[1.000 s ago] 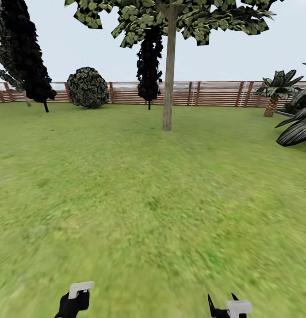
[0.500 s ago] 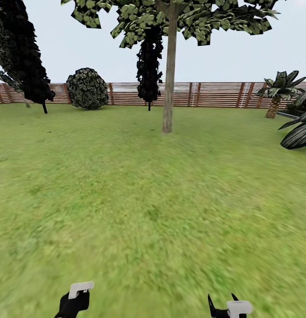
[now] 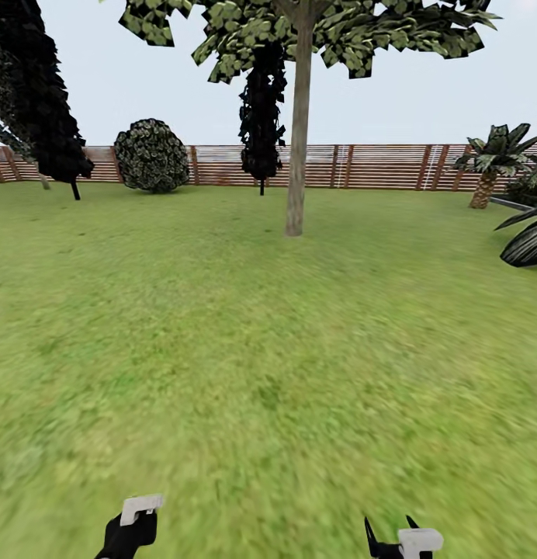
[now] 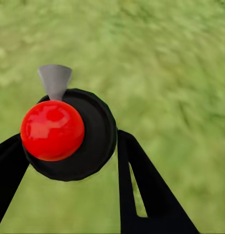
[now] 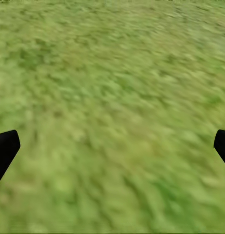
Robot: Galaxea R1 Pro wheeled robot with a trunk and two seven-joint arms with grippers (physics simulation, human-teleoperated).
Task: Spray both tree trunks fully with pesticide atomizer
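Note:
In the left wrist view, the pesticide atomizer (image 4: 52,129) shows end-on: a red top on a black body with a grey nozzle. My left gripper (image 4: 68,146) is shut on it, one black finger on each side. The head view has that gripper (image 3: 129,532) low at the bottom left, over grass. A tree (image 3: 299,31) stands ahead at mid-distance, and its pale tree trunk (image 3: 296,178) rises from the lawn. My right gripper (image 3: 389,537) sits at the bottom right, open, with bare grass between its fingers (image 5: 6,148). The paved floor is out of view.
Green lawn (image 3: 268,349) stretches between me and the tree. A reddish slat fence (image 3: 377,164) closes the far side. Near-black trees (image 3: 43,93) and a round bush (image 3: 153,154) stand at the back left. Broad-leaf plants (image 3: 524,233) are at the right edge.
The whole view has crept forward towards the tree, whose trunk base now sits slightly lower and the right-hand plants further right. Both grippers hold the same pose.

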